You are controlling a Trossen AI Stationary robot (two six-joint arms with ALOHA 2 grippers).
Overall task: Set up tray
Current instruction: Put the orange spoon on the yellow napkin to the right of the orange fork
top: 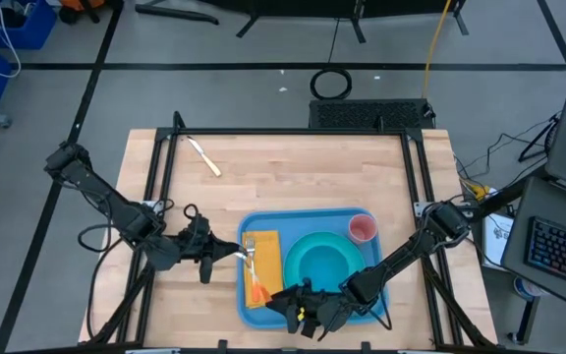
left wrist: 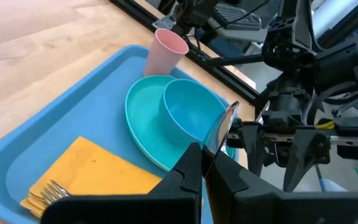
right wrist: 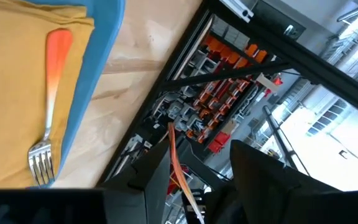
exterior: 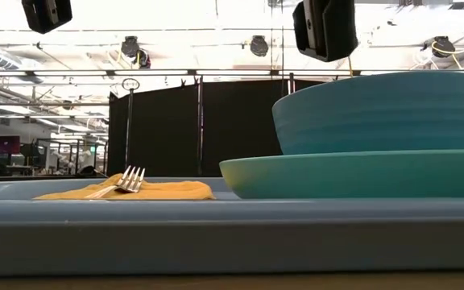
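Note:
The blue tray [top: 357, 295] lies on the wooden table. On it are a teal plate [top: 308, 280] with a teal bowl [top: 320, 264], a pink cup [top: 363, 228] and a yellow-orange napkin [top: 266, 251]. An orange-handled fork [top: 254, 275] lies on the napkin. My left gripper [top: 226, 253] is at the tray's left rim, shut on a shiny spoon [left wrist: 224, 124]. My right gripper [top: 295, 311] hovers open over the tray's near left corner. A thin orange strip [right wrist: 174, 155] shows between its fingers: the spoon's handle. My left gripper pinches the spoon between its two fingers [left wrist: 188, 177]. The shiny rounded end [left wrist: 227, 118] sticks out beyond the fingertips, lifted clear over the tray. The orange handle reaches toward my right gripper. It comes level from the table's left.
Another utensil [top: 204, 157] with a pale handle lies on the bare wood toward the table's far left. A black metal frame [top: 165, 167] borders the table on both sides. Bare wood stretches over the far half of the table. The two grippers are close together at the tray's left side.

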